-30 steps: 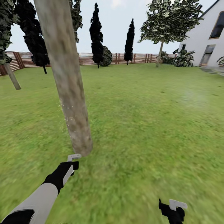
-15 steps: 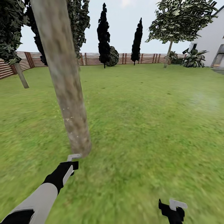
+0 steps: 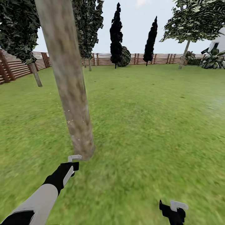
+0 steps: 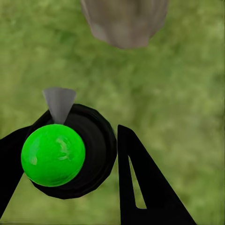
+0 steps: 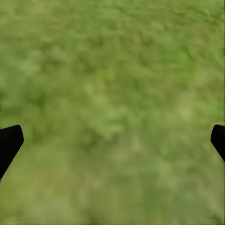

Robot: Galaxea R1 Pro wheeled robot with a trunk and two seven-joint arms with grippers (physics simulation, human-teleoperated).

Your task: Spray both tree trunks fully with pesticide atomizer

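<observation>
On the green lawn (image 3: 150, 125) of a fenced garden, the robot's left gripper (image 3: 72, 163) is closing around the pesticide atomizer (image 4: 70, 152), its two dark fingers (image 4: 140, 183) pressing either side of the black bottle, whose green top is facing the wrist camera and whose pale grey nozzle is pointing at the foot of the near tree trunk (image 3: 70, 90). In the head view the pale part of the left gripper is sitting just beside the base of that trunk, and pale flecks are dotting the bark low down, so spraying of the first tree appears to be the step in hand, with coverage seemingly far from complete. The next move is probably calling for the nozzle to be carried up and around the trunk, since only a lower patch is looking speckled.

The right gripper (image 3: 173, 210) is hanging low over the grass, its finger tips (image 5: 9, 140) standing wide apart at the edges of the wrist view and holding nothing.

One atomizer is in view. Four pale-trunked trees are counting up: the near one, a second by the wooden fence (image 3: 15, 67) at the left (image 3: 35, 73), a third behind the near trunk, and a fourth far off at the right (image 3: 185, 51). Two slim black trees (image 3: 116, 34) are standing before the back fence.
</observation>
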